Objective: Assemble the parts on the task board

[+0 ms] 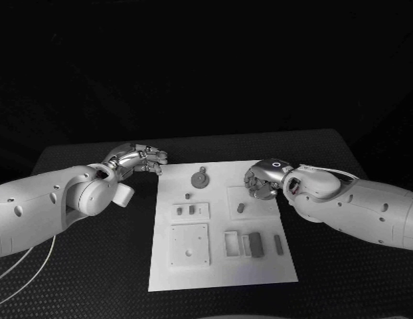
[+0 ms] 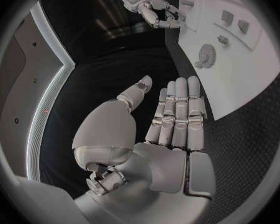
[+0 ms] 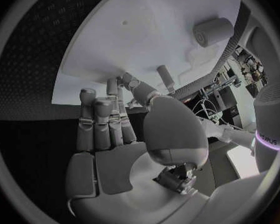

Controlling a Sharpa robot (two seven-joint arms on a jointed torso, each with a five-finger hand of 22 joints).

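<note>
Task board (image 1: 221,266) flat at the middle of the black table (image 1: 91,279), grey parts (image 1: 255,244) on it
My left hand (image 1: 141,159) hovers off its far left corner, fingers straight, holding nothing; my right hand (image 1: 264,178) over its right edge, fingers curled, empty

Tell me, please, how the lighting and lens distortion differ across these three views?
Head view: the task board is brightly lit against a dark table and black surroundings, with straight edges. Left wrist view: fisheye, the left hand evenly lit. Right wrist view: the board's edge bends into a curve behind the right hand.
</note>
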